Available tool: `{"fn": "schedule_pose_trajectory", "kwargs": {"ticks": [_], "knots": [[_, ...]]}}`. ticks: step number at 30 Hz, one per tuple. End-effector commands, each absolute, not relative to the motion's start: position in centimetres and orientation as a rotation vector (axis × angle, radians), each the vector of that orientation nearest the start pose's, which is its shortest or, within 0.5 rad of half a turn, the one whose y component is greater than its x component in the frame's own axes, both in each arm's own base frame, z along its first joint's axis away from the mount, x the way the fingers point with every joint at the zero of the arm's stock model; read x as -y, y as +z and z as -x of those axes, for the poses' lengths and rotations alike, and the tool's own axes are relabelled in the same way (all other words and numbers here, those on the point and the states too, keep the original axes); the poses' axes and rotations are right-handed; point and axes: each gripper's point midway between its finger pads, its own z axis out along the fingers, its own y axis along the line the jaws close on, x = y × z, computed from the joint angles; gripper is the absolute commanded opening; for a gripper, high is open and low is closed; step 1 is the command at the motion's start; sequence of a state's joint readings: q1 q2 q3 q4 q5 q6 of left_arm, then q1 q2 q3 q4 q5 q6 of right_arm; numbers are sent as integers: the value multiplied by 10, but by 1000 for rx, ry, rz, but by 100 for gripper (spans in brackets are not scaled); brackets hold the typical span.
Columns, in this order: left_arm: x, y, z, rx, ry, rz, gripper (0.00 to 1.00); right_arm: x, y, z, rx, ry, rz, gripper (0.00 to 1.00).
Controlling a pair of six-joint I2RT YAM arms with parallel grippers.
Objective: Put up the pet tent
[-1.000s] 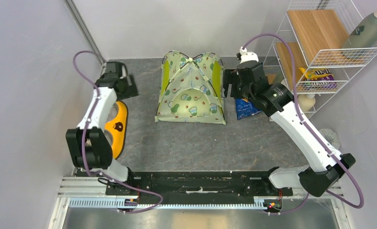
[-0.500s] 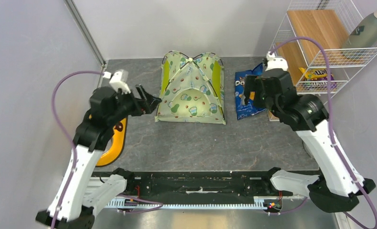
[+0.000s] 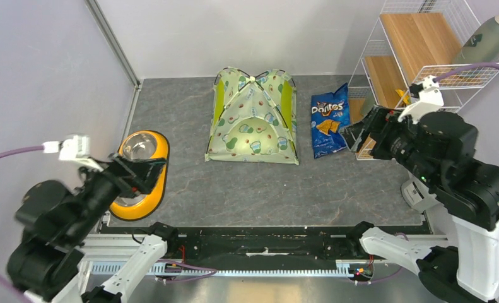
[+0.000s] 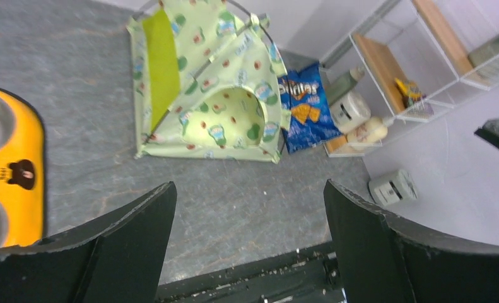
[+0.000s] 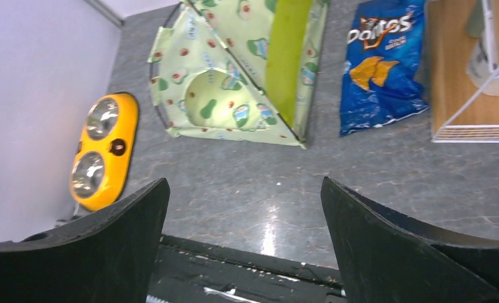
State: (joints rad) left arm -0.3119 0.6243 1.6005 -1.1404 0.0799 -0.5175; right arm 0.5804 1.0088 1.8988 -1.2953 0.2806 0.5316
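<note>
The pet tent (image 3: 253,118) stands raised as a dome at the back middle of the grey table, its round doorway facing the arms; it also shows in the left wrist view (image 4: 204,95) and the right wrist view (image 5: 240,76). My left gripper (image 3: 139,169) is high over the front left, above the orange bowl, open with nothing between its fingers (image 4: 249,189). My right gripper (image 3: 360,129) hangs high at the right, beside the wire shelf, open and holding nothing (image 5: 244,183). Both are well away from the tent.
An orange double pet bowl (image 3: 136,170) lies at the left. A blue Doritos bag (image 3: 328,120) lies right of the tent. A white wire shelf (image 3: 423,57) with a snack pack and bottles stands at the back right. A black rail (image 3: 265,243) runs along the near edge.
Both arms have pulled back from the tent toward the near side and risen. The left gripper moved from the back left to over the bowl; the right moved off the chip bag to the right.
</note>
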Motion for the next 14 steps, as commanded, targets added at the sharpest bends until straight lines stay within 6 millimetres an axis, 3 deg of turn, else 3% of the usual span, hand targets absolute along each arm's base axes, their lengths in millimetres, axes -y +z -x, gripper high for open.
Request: {"fn": "schedule_pose_trajectory", "kwargs": {"ticks": [1, 7, 14], "knots": [[35, 428, -90, -1831, -483, 189, 93, -104, 461, -166, -1919, 645, -93, 97], [26, 431, -68, -1805, -497, 233, 93, -114, 476, -153, -1891, 741, -22, 97], [23, 427, -63, -1820, -494, 252, 93, -118, 476, -152, -1901, 760, -8, 97]]}}
